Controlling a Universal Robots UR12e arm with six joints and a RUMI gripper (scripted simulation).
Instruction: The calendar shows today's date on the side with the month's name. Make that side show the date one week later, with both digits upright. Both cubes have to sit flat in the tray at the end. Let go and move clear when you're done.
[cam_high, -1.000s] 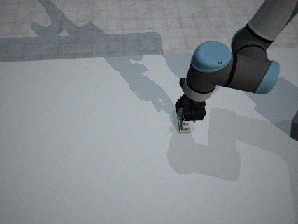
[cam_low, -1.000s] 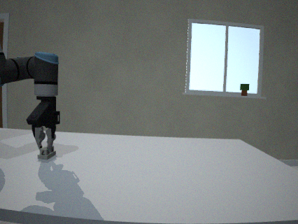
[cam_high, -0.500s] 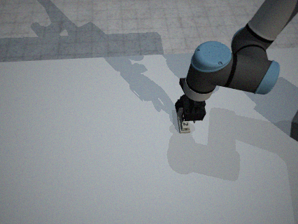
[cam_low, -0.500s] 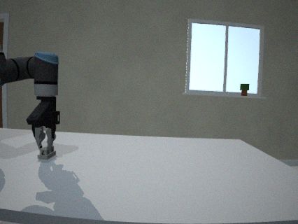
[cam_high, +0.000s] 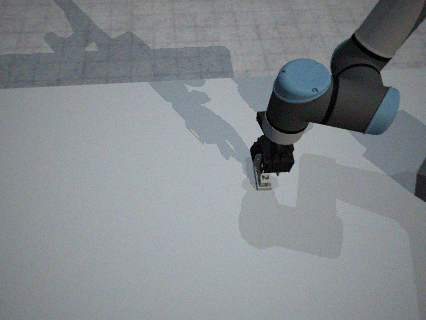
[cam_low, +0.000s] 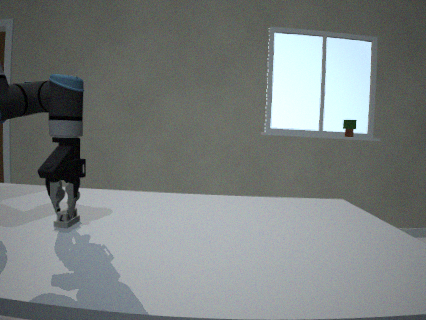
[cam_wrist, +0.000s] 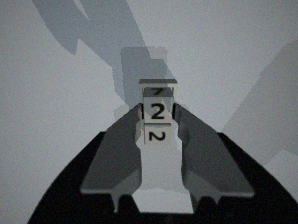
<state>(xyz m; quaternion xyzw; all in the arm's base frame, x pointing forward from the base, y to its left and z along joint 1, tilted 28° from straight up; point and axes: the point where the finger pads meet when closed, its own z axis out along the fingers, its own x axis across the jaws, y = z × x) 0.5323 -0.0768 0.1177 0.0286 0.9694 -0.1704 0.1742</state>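
Observation:
My gripper (cam_high: 262, 172) (cam_low: 66, 214) (cam_wrist: 157, 104) points down at the small pale tray (cam_high: 264, 189) (cam_low: 62, 225) (cam_wrist: 158, 81). It is shut on the far cube (cam_wrist: 157, 111), whose top shows an upright 2 in the wrist view. A darker side face of that cube shows part of a digit like a 7. The near cube (cam_high: 265, 178) (cam_wrist: 156, 135) stands beside it, with a 2 turned differently on top. A dark line parts them, and the held cube looks slightly larger. Whether it rests on the tray floor cannot be told. The fingers hide much of the tray.
The tray stands on the white table (cam_high: 125, 200) (cam_low: 225, 250), below the arm. Arm shadows fall around it. The table's far edge runs behind the arm in the top view.

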